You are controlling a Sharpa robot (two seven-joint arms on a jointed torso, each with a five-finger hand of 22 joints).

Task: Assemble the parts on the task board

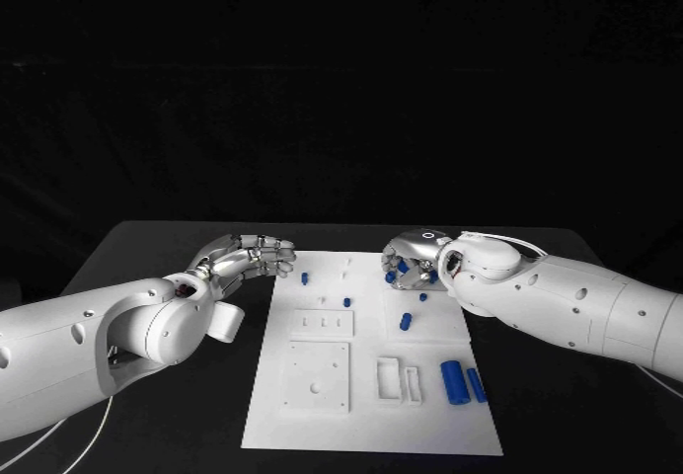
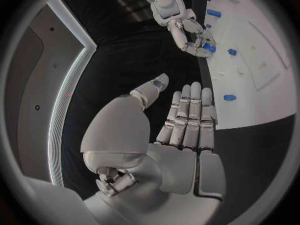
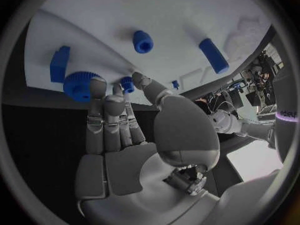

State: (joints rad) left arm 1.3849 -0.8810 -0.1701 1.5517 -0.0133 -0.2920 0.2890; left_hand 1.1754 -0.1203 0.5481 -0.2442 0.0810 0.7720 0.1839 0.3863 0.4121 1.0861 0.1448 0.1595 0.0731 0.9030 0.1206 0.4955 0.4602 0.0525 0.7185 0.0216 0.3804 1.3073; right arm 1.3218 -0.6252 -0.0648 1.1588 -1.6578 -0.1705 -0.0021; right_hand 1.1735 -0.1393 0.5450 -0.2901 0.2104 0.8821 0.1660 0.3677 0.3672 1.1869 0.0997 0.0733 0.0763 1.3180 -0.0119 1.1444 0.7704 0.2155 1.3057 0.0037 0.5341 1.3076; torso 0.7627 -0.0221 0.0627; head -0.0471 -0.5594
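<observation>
The white task board (image 1: 370, 415) lies in the middle of the black table. My right hand (image 1: 413, 262) hovers over its far right corner, fingers pointing down. Its thumb and a finger are around a small blue part (image 3: 127, 83), not yet closed on it, and a fingertip (image 3: 97, 84) touches a knurled blue round part (image 3: 76, 86). Close by lie a blue block (image 3: 59, 63), a hollow blue cylinder (image 3: 143, 41) and a longer blue peg (image 3: 214, 55). My left hand (image 1: 254, 255) floats just off the board's far left corner, fingers straight, thumb apart, holding nothing.
Two long blue cylinders (image 1: 461, 382) lie side by side at the board's right edge. Small blue pegs (image 1: 346, 299) stand in the far half, and another blue peg (image 1: 406, 320) lies mid-board. Raised white blocks (image 1: 316, 375) occupy the near half. Bare black table (image 1: 569, 425) flanks the board.
</observation>
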